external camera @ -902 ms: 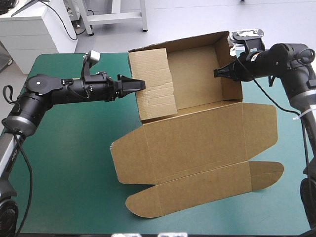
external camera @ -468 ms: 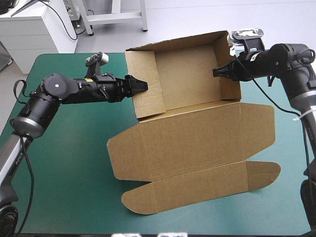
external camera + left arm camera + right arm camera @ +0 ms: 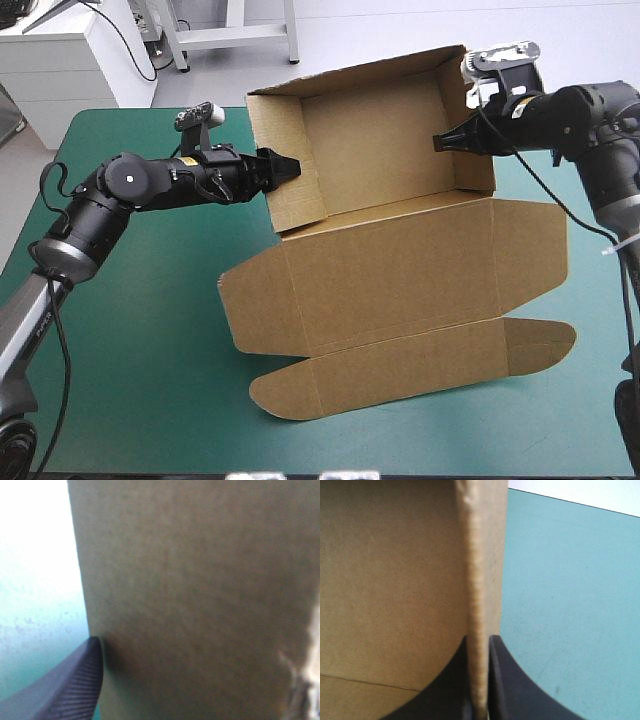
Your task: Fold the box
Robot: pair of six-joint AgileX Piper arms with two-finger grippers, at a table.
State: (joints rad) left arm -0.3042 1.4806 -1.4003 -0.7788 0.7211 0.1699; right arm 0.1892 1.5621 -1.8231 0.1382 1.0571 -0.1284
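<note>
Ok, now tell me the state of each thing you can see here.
box: open tray, not finished.
lid: sloping down from the raised tray, flaps unfolded.
left gripper: open at the left wall.
right gripper: shut on the right wall.

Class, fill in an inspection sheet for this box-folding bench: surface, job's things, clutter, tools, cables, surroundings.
Surface: table with a teal-green cover.
Job's things: box, brown; its far part stands as an open tray with walls raised, and the lid slopes down toward the near edge.
Clutter: nothing seen.
Tools: left tool at the tray's left wall, open; right tool shut on the right wall's edge.
Cables: black ones along both arms.
Surroundings: white cabinet and metal frame beyond the table.
</note>
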